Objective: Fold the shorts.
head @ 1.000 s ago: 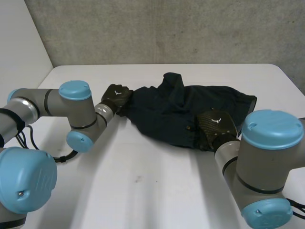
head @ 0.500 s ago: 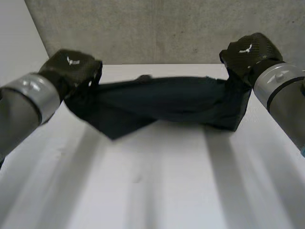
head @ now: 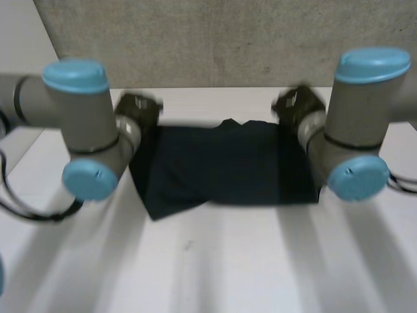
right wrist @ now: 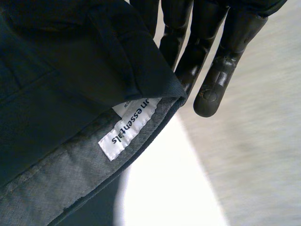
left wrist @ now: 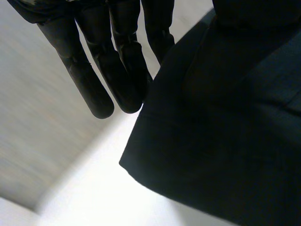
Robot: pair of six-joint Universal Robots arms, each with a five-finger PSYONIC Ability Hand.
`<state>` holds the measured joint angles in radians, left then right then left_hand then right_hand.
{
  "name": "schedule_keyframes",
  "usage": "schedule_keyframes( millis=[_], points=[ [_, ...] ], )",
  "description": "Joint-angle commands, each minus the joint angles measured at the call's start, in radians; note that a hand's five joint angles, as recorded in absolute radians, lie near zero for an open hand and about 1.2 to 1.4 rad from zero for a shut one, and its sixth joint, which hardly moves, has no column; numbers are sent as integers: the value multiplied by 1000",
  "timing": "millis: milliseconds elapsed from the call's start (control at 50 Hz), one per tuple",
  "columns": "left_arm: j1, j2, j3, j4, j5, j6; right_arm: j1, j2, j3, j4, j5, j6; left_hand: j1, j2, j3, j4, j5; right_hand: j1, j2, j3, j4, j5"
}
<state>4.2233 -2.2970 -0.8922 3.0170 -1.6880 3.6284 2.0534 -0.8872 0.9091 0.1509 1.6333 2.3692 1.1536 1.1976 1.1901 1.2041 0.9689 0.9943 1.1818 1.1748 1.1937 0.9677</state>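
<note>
Head view: dark shorts [head: 221, 163] spread over white table [head: 228, 261], far-left corner pinched in left hand [head: 139, 107], far-right waistband corner pinched in right hand [head: 296, 104].

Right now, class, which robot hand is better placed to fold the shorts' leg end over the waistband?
Probably left: the left hand sits at the leg end of the shorts; the right hand is at the waistband.

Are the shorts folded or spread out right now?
Spread out, it seems: the shorts hang wide between both hands over the table, an upper layer lapping over the labelled waistband.
</note>
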Motion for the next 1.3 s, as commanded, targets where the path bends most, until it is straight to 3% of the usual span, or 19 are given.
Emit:
schedule_keyframes(
  millis=[20, 60, 160, 460, 600, 740, 900, 1060, 1140, 1300],
  points=[
    [-5, 16, 355, 313, -32, 22, 4, -78, -184, -508, 56, 30, 243, 199, 206, 192, 253, 402, 214, 221, 203, 254],
    [-3, 101, 339, 409, -36, 21, 4, -134, -164, -600, 60, 44, 243, 199, 206, 192, 253, 402, 214, 221, 203, 254],
    [-3, 240, 216, 479, -29, 15, 4, -210, -110, -576, 57, 53, 243, 199, 206, 192, 253, 402, 214, 221, 203, 254],
    [-56, 513, -53, 471, -30, 15, 45, -417, 93, -470, 54, 54, 243, 199, 206, 192, 253, 402, 214, 221, 203, 254],
    [-55, 628, -103, 464, -32, 15, 83, -509, 137, -407, 54, 54, 243, 199, 206, 192, 253, 402, 214, 221, 203, 254],
    [-46, 674, -102, 373, -19, 19, 90, -538, 152, -364, 54, 54, 243, 199, 206, 192, 253, 402, 214, 221, 203, 254],
    [-40, 530, -139, 300, -4, 18, 79, -471, 206, -324, 53, 51, 243, 199, 206, 192, 253, 402, 214, 221, 203, 254],
    [29, 228, -133, 298, 1, 18, 77, -192, 215, -323, 31, 51, 243, 199, 206, 192, 253, 402, 214, 221, 203, 254],
    [43, 38, -33, 313, 1, 24, 77, -28, 136, -361, 34, 53, 243, 199, 206, 192, 253, 402, 214, 221, 203, 254],
    [61, -309, 413, 324, -1, 21, 68, 249, -122, -542, 62, 53, 243, 199, 206, 192, 253, 402, 214, 221, 203, 254]
  ],
)
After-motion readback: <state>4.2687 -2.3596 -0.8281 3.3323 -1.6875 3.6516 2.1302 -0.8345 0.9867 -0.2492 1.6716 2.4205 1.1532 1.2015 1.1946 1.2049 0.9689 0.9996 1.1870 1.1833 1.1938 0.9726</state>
